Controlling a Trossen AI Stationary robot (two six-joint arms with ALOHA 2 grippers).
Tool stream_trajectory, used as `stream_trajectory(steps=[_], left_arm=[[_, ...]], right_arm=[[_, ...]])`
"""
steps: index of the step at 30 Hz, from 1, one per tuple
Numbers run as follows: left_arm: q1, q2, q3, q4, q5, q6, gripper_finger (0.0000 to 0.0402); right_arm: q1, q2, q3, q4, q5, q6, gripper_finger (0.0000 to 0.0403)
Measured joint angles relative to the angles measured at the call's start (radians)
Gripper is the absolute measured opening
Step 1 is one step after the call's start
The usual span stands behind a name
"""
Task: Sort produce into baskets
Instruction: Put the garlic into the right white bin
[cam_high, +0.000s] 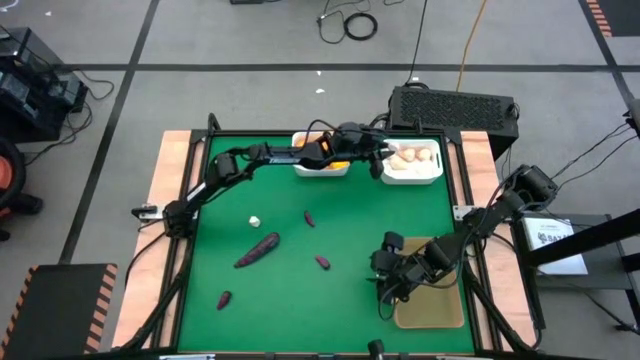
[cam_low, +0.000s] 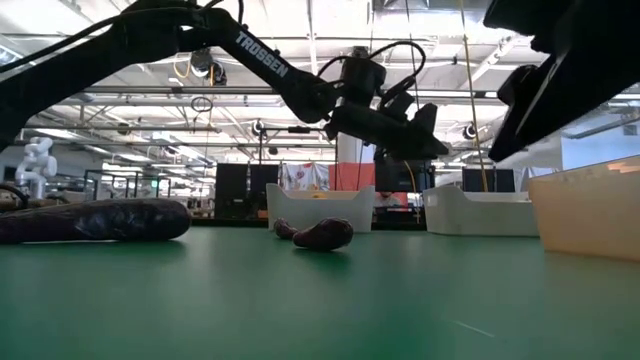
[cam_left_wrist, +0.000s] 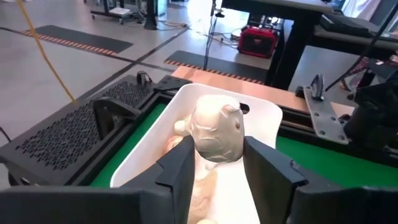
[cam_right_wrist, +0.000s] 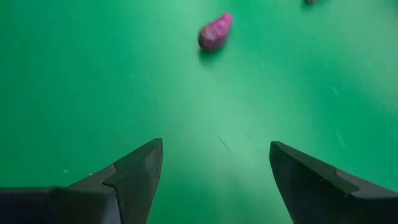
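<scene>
My left gripper (cam_high: 378, 152) reaches along the table's far edge and is opening around a lumpy white garlic bulb (cam_left_wrist: 214, 129). It has the bulb over the right white basket (cam_high: 436, 176), where other bulbs (cam_high: 410, 157) lie. The left white basket (cam_high: 322, 170) holds orange fruit (cam_high: 338, 164). On the green mat lie a long purple piece (cam_high: 258, 250), three short purple pieces (cam_high: 310, 218) (cam_high: 322, 262) (cam_high: 224, 298) and one white bulb (cam_high: 255, 221). My right gripper (cam_right_wrist: 214, 149) hangs open above bare mat beside the tan tray (cam_high: 432, 310), a purple piece (cam_right_wrist: 216, 31) ahead of it. My left gripper has the garlic bulb by its two lower sides (cam_left_wrist: 202, 152) between its two fingers (cam_left_wrist: 177, 171). The fingers come nearly level from the table's left, slanting slightly down. The bulb stands above the fingertips, lifted clear, over the white basket's inside (cam_left_wrist: 245, 186).
A black box with a grille (cam_high: 455, 105) stands just beyond the far edge, behind the right basket. Wooden borders (cam_high: 172, 170) run along the mat's left and right sides. The middle of the mat (cam_high: 350, 225) holds only scattered pieces.
</scene>
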Motion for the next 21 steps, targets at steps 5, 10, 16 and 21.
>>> stream_trajectory(steps=[5, 10, 16, 21], left_arm=[[0.0, 0.0, 0.0, 0.004, -0.001, 0.0, 0.0188], [0.0, 0.0, 0.0, 0.0, -0.003, 0.007, 0.0235], [0.003, -0.058, -0.002, -0.158, 0.036, 0.01, 0.0242], [0.0, -0.184, 0.001, -0.526, 0.056, 0.121, 0.0242]], right_arm=[[-0.012, 0.0, 0.0, 0.064, -0.001, -0.065, 0.0286], [-0.036, 0.0, 0.0, 0.101, -0.004, -0.11, 0.0286], [-0.048, 0.0, 0.0, 0.107, -0.009, -0.118, 0.0286], [-0.048, 0.0, 0.0, 0.106, -0.01, -0.122, 0.0286]])
